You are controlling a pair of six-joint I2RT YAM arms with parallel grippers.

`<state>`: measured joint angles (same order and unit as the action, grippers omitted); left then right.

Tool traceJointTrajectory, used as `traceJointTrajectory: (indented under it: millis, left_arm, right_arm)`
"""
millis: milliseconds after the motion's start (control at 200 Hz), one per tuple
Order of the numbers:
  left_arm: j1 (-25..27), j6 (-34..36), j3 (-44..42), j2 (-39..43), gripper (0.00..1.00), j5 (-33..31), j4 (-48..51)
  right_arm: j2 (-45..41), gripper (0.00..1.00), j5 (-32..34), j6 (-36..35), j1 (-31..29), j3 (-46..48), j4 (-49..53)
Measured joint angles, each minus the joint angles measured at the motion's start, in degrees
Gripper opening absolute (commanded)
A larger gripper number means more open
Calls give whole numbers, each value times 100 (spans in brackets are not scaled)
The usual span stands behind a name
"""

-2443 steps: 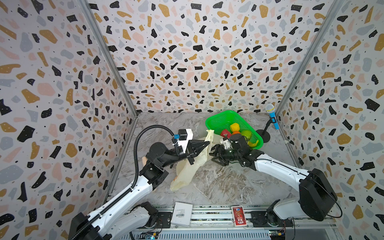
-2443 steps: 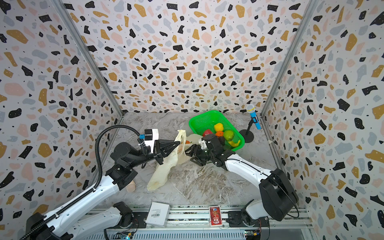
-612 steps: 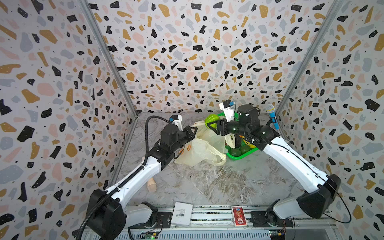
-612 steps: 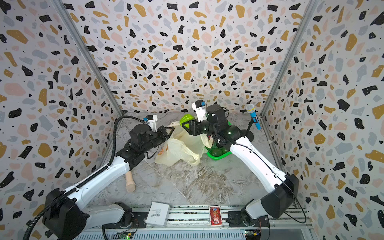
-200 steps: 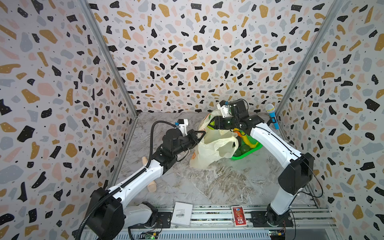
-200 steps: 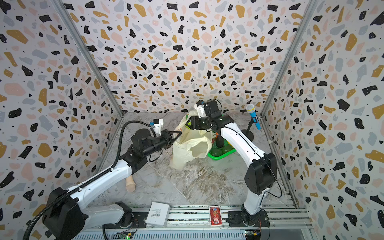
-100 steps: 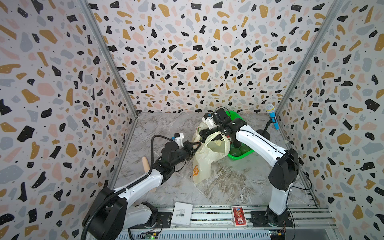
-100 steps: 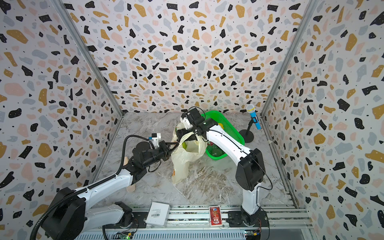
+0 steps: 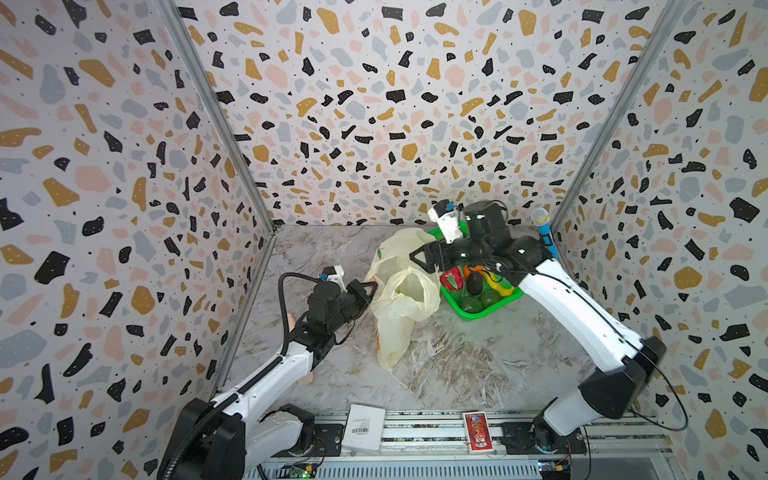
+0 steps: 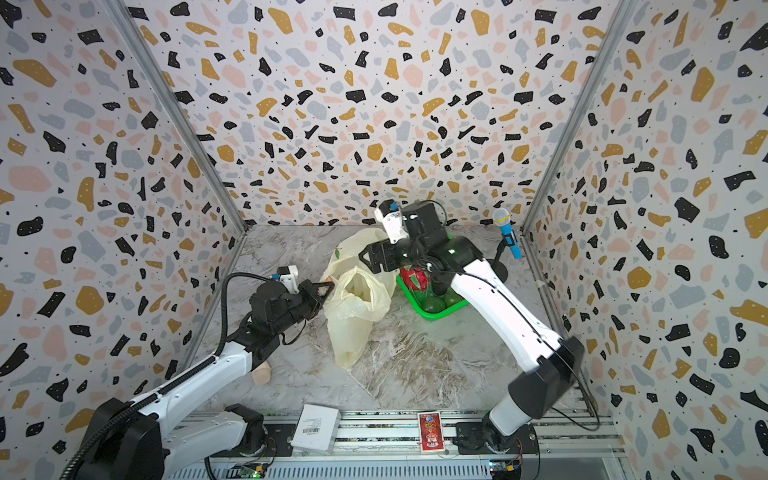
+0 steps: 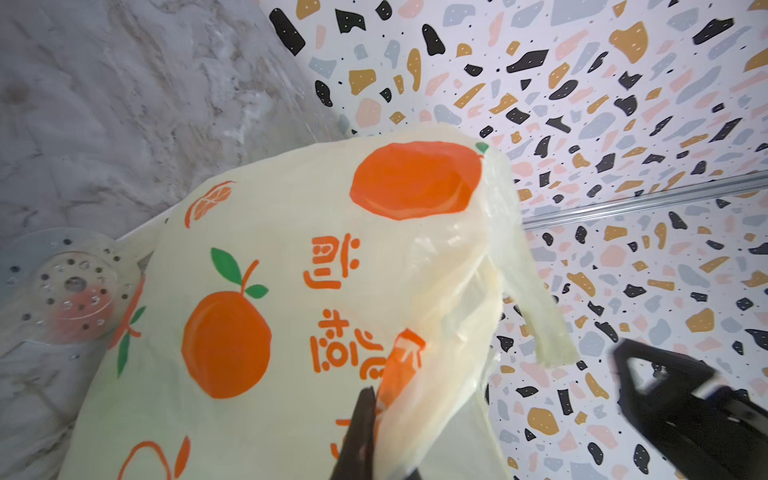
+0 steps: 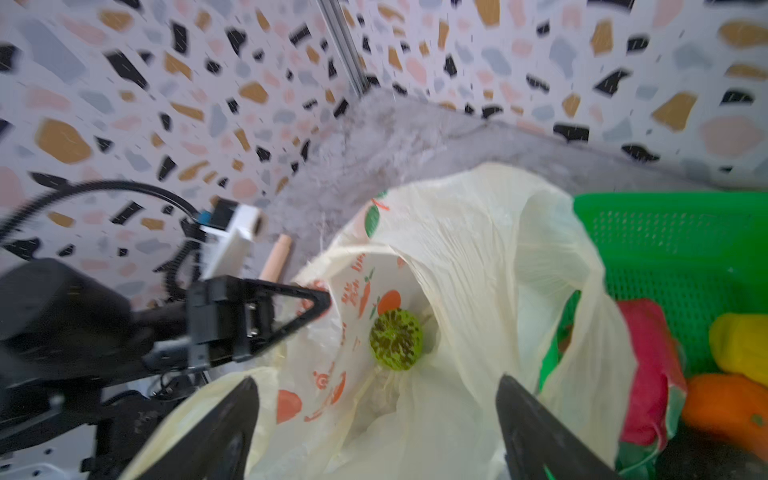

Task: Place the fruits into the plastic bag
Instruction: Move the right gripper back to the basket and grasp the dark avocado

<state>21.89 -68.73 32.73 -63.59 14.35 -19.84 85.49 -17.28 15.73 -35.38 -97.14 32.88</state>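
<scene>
The pale yellow plastic bag (image 9: 401,299) (image 10: 353,307) stands in the middle of the floor with its mouth gaping. My left gripper (image 9: 374,286) (image 11: 374,399) is shut on the bag's rim at its left side. A bumpy light green fruit (image 12: 395,338) lies inside the bag. My right gripper (image 9: 419,259) (image 12: 376,380) hovers open over the far side of the bag's mouth, with nothing between its fingers. Red (image 12: 648,365), yellow (image 12: 739,345), orange (image 12: 723,403), blackish (image 9: 475,283) and dark green (image 9: 471,302) fruits lie in the green basket (image 9: 490,311).
The basket touches the bag's right side. A blue microphone on a stand (image 9: 544,235) is at the back right corner. A wooden peg (image 10: 262,374) lies under my left arm. A white box (image 9: 365,426) and a red card pack (image 9: 478,428) lie on the front rail.
My right gripper has opened and risen back from the bag's mouth, and the bumpy green fruit now lies in the bag. My left gripper has sunk lower, still shut on the bag.
</scene>
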Motion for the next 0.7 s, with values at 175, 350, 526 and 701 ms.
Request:
traceJointTrajectory:
  millis: [175,350,526,701]
  left_arm:
    - [0,221,0,-50,0,2,190]
    - [0,413,81,-129,0,17,323]
    - [0,662,400,-142,0,39,494]
    - [0,820,573,-142,0,76,544]
  right_arm:
    - [-1375,90,214,780,1309,1270,-1086]
    - [-1156,90,750,1233,1886,2199,-1185]
    - [203,89,1139,1244,1963,2505,-999]
    - [1099,85,1421,1185,1969,2437,-918]
